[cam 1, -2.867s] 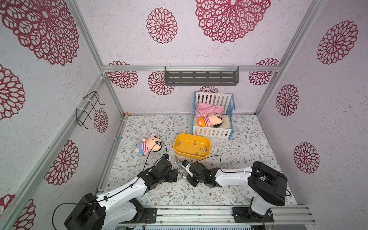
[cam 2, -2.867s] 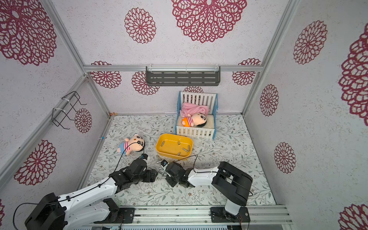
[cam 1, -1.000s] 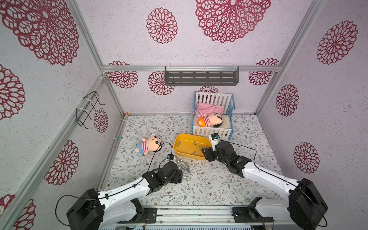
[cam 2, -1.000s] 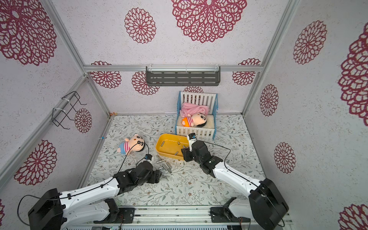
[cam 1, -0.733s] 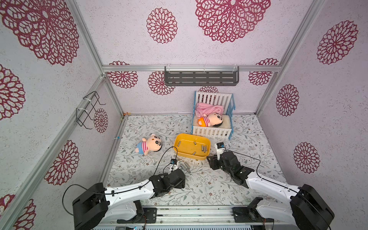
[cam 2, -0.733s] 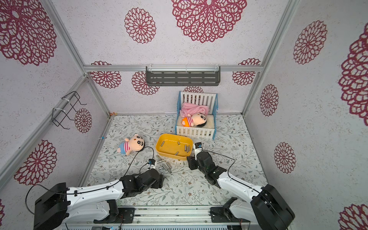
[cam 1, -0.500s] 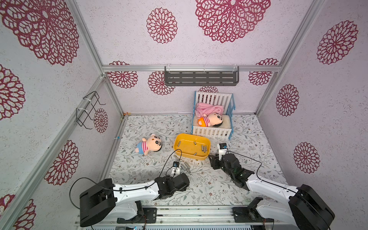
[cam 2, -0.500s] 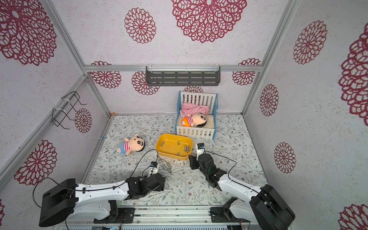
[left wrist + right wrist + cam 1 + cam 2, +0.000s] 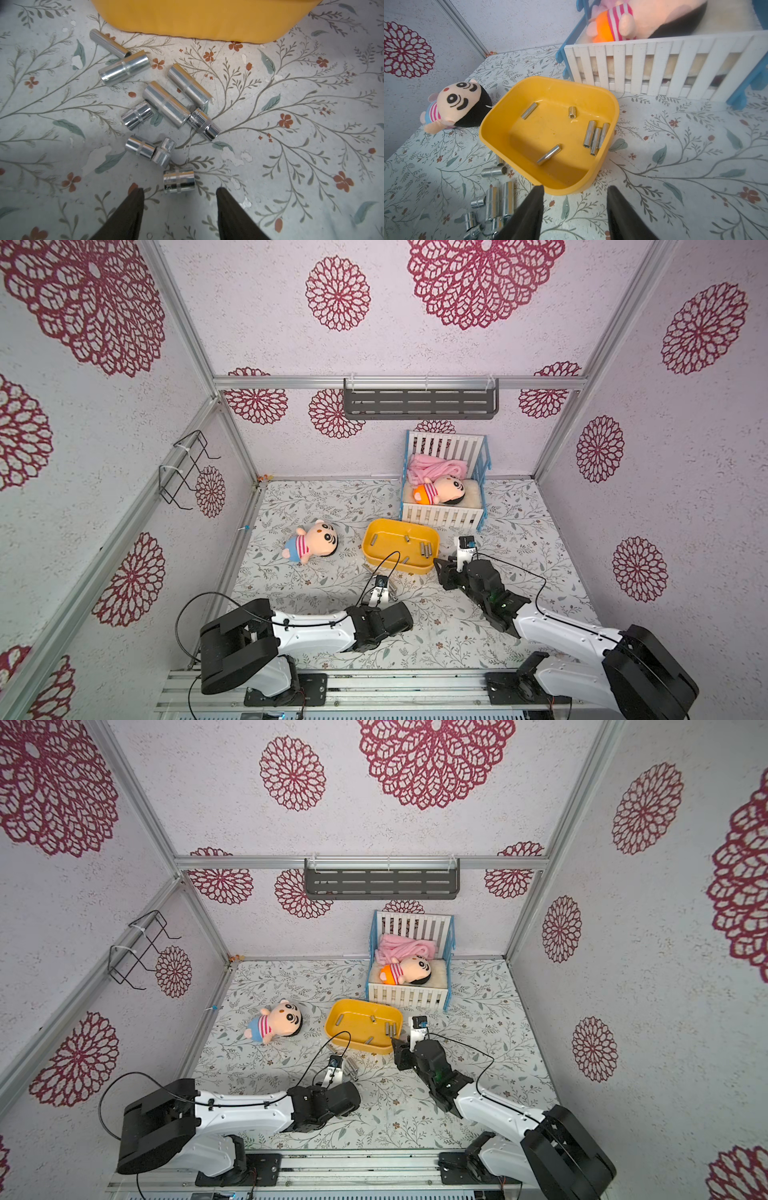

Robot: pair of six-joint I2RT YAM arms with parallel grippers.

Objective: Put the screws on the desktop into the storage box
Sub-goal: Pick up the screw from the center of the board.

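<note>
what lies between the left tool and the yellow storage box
Nine silver screws lie scattered on the desktop between the left tool and the storage box, the nearest just ahead of its tips. The left wrist view shows this.

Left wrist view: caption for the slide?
Open left gripper over nine loose screws on the desktop, beside the yellow storage box.

Top views high, near side, looking down over table (image 9: 519, 526), left wrist close above screws (image 9: 166, 108), right wrist raised facing storage box (image 9: 546, 133), common to all.
</note>
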